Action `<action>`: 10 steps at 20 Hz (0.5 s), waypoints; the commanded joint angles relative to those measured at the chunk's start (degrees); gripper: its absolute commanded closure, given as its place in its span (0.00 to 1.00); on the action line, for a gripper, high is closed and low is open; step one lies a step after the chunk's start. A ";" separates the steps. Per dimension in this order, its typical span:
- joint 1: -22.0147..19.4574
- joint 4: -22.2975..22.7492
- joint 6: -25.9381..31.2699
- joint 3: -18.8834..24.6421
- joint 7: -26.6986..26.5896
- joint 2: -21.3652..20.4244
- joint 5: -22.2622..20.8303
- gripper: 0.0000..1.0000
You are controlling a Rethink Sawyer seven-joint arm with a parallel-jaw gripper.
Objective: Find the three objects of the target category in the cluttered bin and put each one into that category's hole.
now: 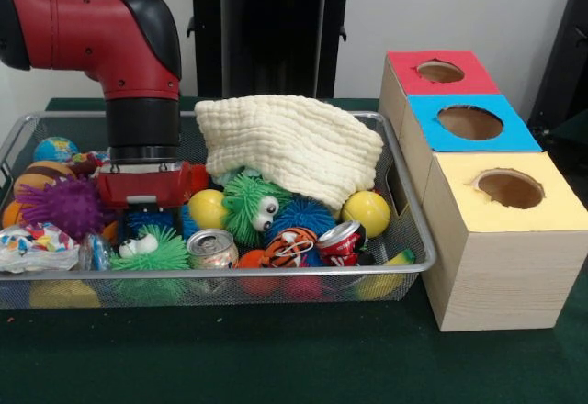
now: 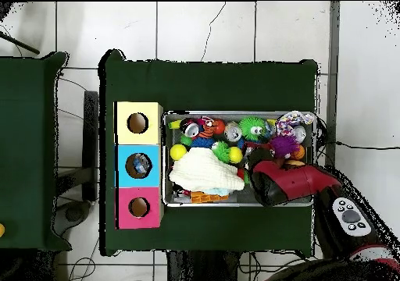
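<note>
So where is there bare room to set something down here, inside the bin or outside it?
Outside only. Green table lies bare in front of the mesh bin and the three boxes. The bin is packed: cloth over the far right, balls, cans and spiky toys elsewhere, and the gripper down in the left part.

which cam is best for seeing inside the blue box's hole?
Overhead view: it looks straight down the blue box's hole and shows something lying inside. The front view shows that hole only at a slant, as a dark oval with nothing visible inside.
</note>
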 commanded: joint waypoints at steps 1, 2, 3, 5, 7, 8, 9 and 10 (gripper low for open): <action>2.91 -4.40 1.50 -3.96 -1.94 0.70 -4.04 0.00; 3.01 -4.26 2.27 -4.04 -2.40 0.04 -4.40 0.00; 3.54 -4.51 2.17 -4.94 -2.61 -0.63 -4.53 0.00; 3.14 -4.24 3.78 -4.39 -3.57 -2.06 -5.22 0.00; 2.24 -3.73 4.87 -3.13 -4.33 -3.02 -5.89 0.00; 2.27 -3.68 4.59 -3.09 -4.16 -3.30 -6.09 0.00; 1.69 -3.47 5.44 -2.39 -4.63 -3.62 -6.36 0.00; 2.12 -3.67 5.30 -2.86 -4.43 -3.73 -6.34 0.00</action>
